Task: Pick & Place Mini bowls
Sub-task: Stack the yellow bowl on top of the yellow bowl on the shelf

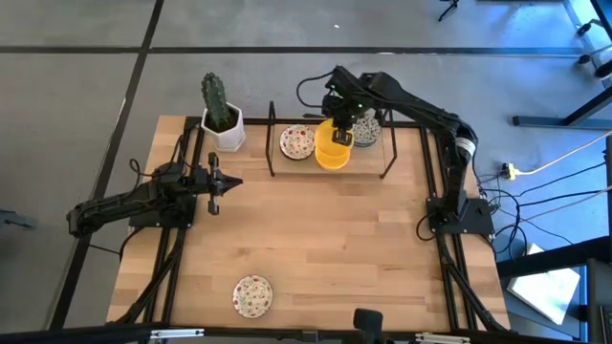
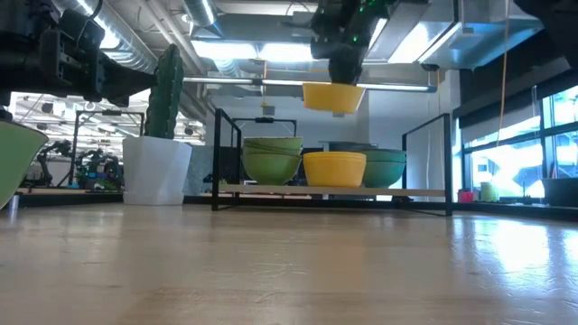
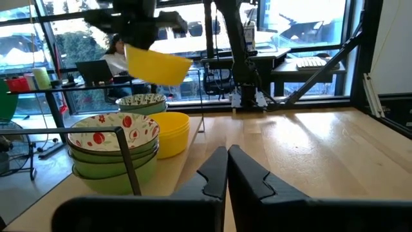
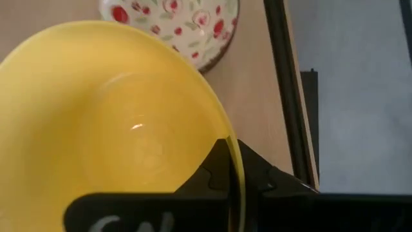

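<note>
The right gripper (image 1: 337,129) is up at about 12 o'clock on the table (image 1: 316,239), above the black wire rack (image 1: 330,143). It has a yellow bowl (image 2: 333,96) by the rim. Its two dark fingers (image 4: 222,169) are pinched almost closed, one inside the rim and one outside. The bowl hangs in the air, well above the bowls on the rack, and touches none of them.

Right under it on the rack sits a stack of yellow bowls (image 2: 334,169). At 9 o'clock from that stack is a stack of bowls with red flowers (image 1: 296,142) inside. From low down their outsides look green. At 3 o'clock from the yellow stack is a stack of bowls with a green-blue pattern (image 1: 365,132), partly hidden by the arm.

One more red-flower bowl (image 1: 252,295) sits alone on the table at about 7 o'clock, near the front edge and well apart from the rack.

A cactus in a white pot (image 1: 222,119) stands just beside the rack, at about 11 o'clock on the table.

The left gripper (image 1: 214,182) waits at about 9 o'clock, well above the wood, pointing toward the middle. Its fingers (image 3: 215,175) are pressed together and hold nothing.

Far behind the table, a person (image 3: 116,50) sits at a desk by the windows.
</note>
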### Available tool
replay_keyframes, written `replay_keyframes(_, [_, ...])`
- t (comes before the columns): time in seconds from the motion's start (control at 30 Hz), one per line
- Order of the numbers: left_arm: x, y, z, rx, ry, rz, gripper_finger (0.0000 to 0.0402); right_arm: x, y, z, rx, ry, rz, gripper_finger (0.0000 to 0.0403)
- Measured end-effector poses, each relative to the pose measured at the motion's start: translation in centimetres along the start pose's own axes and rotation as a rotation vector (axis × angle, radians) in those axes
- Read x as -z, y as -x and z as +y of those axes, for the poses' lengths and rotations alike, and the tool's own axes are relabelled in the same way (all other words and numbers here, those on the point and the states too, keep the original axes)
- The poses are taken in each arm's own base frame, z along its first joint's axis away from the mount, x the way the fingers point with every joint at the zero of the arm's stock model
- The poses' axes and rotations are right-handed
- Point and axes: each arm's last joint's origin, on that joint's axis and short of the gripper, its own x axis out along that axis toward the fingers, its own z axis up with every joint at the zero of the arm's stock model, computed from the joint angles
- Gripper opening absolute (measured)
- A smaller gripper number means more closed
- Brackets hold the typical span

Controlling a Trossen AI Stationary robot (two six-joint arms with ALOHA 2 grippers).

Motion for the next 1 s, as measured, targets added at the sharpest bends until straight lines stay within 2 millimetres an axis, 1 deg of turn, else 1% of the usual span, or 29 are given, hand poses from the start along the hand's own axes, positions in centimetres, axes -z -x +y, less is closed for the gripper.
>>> replay_keyframes(0.17, [0.0,0.0,0.0,0.000,0.010,0.000,0.0004,0.2,-2.3,-1.1,-0.015,-0.019,0.052,0.0003])
replay_keyframes(0.37, [0.0,0.0,0.0,0.000,0.011,0.000,0.0007,0.4,-5.0,-1.2,-0.050,0.002,0.135,0.0003])
replay_keyframes(0.53, [0.0,0.0,0.0,0.000,0.013,0.001,0.0006,0.5,-6.3,-1.5,-0.059,-0.004,0.163,0.0003])
replay_keyframes(1.0, [0.0,0.0,0.0,0.000,0.013,0.001,0.0006,0.8,-8.4,-1.7,-0.077,-0.020,0.210,0.0003])
